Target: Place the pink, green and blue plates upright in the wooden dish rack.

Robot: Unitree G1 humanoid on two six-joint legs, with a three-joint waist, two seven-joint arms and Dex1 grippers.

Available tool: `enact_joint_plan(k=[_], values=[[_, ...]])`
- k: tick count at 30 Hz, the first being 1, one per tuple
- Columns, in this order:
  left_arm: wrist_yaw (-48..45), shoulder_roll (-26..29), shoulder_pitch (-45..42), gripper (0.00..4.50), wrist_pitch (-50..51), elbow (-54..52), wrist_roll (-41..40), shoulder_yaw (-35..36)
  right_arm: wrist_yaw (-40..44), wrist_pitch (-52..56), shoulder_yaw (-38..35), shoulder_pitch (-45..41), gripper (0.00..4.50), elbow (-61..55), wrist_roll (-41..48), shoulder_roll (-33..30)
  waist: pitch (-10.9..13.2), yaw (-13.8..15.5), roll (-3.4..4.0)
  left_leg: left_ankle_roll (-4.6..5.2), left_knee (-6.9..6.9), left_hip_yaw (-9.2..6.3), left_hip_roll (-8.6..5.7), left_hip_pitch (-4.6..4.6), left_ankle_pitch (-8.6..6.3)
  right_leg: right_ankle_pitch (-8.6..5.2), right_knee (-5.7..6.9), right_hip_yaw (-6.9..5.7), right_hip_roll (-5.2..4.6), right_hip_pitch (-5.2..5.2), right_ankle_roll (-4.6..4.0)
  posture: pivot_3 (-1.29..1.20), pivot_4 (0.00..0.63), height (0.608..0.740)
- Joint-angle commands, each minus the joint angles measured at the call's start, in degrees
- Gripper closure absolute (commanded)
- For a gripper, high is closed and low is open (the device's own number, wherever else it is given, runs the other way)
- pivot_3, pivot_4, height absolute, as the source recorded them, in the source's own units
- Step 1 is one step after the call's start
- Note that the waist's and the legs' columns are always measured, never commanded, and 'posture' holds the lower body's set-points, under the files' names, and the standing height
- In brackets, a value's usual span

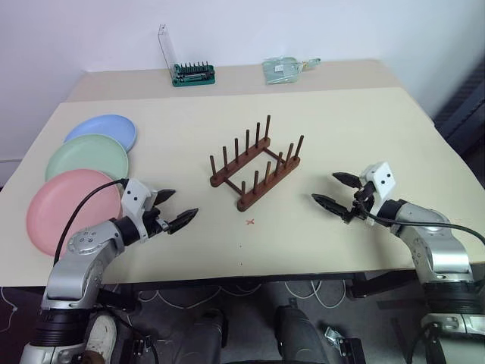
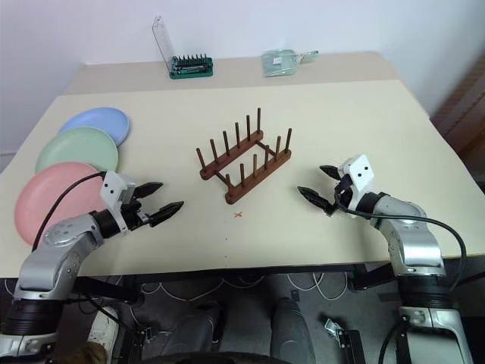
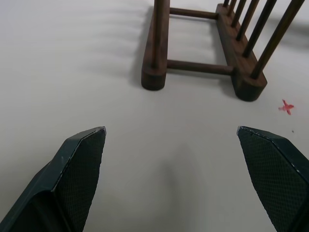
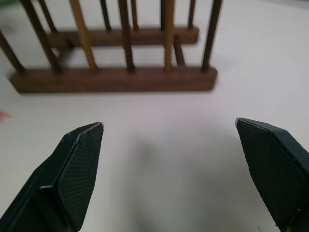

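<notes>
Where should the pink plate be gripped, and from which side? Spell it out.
Probably the pink plate is best taken by its rim on the edge nearest the left gripper, coming in low from the rack side. It lies flat on the table, so only the thin raised rim offers a pinch; its far edge sits against the green plate. The jaws are open and empty.

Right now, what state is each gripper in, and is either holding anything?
Left gripper: open, holding nothing.
Right gripper: open, holding nothing.
</notes>
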Motion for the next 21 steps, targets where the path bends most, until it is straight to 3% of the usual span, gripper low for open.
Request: enact_joint_plan(k=[1,10,21], values=[[-0.3,0.1,-0.1,0.02,-1.2,-1.1,-0.1,0.4,-0.1,-0.1,-1.4,-1.3,0.0,-1.2,0.5,-1.3,0.0,0.0,0.0,0.0,0.0,0.0,0.0,0.0,0.0,0.0,0.0,0.0,0.0,0.0,0.0,0.0,0.15,0.74],[0.4,-2.3,0.5,0.02,-0.2,-4.7,1.4,-5.3,-0.8,-0.7,1.2,-3.4,0.0,-0.5,-0.6,0.1,0.0,0.0,0.0,0.0,0.0,0.01,0.0,0.0,0.0,0.0,-0.01,0.0,0.0,0.0,0.0,0.0,0.15,0.74],[6.9,-10.5,-4.8,0.02,-3.1,0.8,13.6,-20.3,-2.5,-1.9,0.5,-0.3,0.0,-1.9,-0.8,0.9,0.0,0.0,0.06,0.01,0.02,0.03,0.0,0.0,0.0,0.0,0.0,0.01,0.0,0.0,0.0,0.0,0.15,0.74]])
